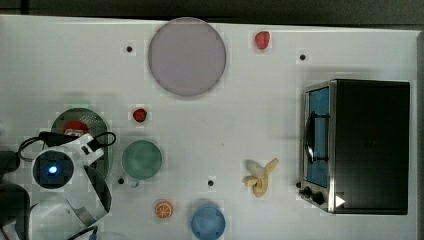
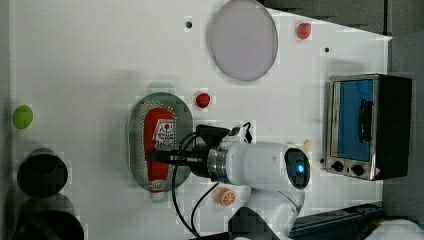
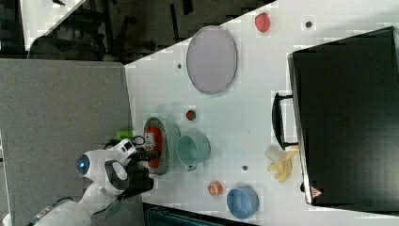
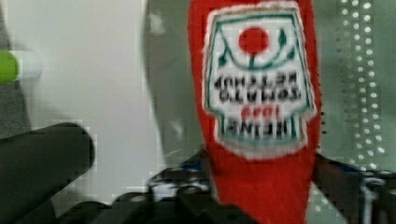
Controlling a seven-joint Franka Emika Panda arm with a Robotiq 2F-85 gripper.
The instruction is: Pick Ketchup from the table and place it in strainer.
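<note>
Ketchup, the elongated all-red plastic bottle (image 2: pixel 161 145) with a white label, is lying lengthwise inside the pale mint-green oval plastic strainer (image 2: pixel 136 135), its cap end poking over the rim at the left view's bottom. Going from the biggest things down: the white table (image 1: pixel 60 60) is carrying everything; the black toaster oven with a blue glass door (image 1: pixel 357 145) is sitting at the top view's right; the white Franka arm (image 2: pixel 260 165) is reaching over the strainer from the left view's right, and its black gripper (image 2: pixel 165 156) is sitting low over the bottle's lower half. In the wrist view a dark finger (image 4: pixel 338 179) is showing on either side of the red body; whether they are pressing on the bottle or standing just clear of it cannot be told. The round lilac plate (image 1: pixel 186 56) is lying at the top view's top centre, well apart from the strainer. The round green bowl (image 1: pixel 142 159) is sitting just beside the strainer on the top view's right, and the round blue bowl (image 1: pixel 208 221) is resting near the top view's bottom edge. The peeled yellow banana (image 1: pixel 260 177) is lying near the oven. One red strawberry (image 1: pixel 140 115) is sitting near the strainer, another (image 1: pixel 262 40) lies beside the plate, and the orange slice (image 1: pixel 164 209) is sitting near the blue bowl. A small green ball (image 2: pixel 22 116) is resting at the left view's left.
</note>
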